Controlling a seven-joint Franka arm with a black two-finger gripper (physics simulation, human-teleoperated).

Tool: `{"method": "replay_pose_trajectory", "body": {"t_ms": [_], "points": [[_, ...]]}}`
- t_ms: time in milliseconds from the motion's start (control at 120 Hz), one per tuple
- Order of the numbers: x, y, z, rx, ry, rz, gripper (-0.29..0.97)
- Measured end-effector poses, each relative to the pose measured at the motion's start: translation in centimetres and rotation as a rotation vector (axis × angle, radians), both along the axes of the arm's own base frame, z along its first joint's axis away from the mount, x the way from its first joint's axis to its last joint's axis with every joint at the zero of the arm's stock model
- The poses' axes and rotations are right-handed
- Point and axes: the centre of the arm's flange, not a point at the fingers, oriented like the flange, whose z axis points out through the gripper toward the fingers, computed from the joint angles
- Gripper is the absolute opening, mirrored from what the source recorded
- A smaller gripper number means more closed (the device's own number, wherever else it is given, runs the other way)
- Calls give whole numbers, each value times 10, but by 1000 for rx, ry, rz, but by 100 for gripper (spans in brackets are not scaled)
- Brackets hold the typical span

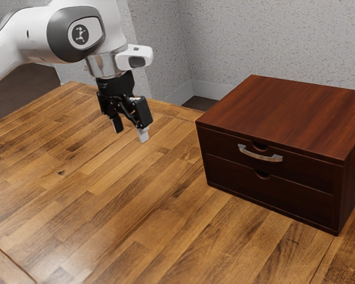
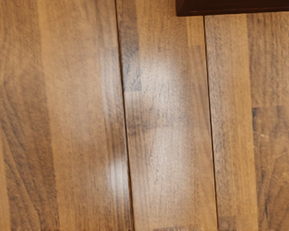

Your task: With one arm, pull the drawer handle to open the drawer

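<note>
The black gripper (image 1: 130, 129) hangs over the smooth plank table (image 1: 106, 201), fingers spread wide, holding nothing — well apart from the curved silver handle (image 1: 260, 155) on the boxy dark-red wooden cabinet (image 1: 284, 106).

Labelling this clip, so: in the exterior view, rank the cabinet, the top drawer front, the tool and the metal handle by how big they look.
1. cabinet
2. top drawer front
3. tool
4. metal handle: about as long as the tool but far thinner, so a close call
</note>
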Motion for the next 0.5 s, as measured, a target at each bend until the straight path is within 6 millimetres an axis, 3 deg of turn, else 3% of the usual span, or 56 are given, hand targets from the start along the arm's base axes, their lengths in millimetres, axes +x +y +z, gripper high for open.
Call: {"method": "replay_pose_trajectory", "body": {"t_ms": [208, 267, 300, 350, 433, 500], "points": [[-2, 6, -1, 20, 18, 66, 68], [-29, -6, 61, 36, -103, 37, 68], [-42, -28, 94, 38, -185, -37, 68], [-50, -76, 119, 34, -269, -207, 68], [-61, -163, 136, 20, -348, -511, 68], [-72, -218, 138, 6, -371, -717, 68]]}}
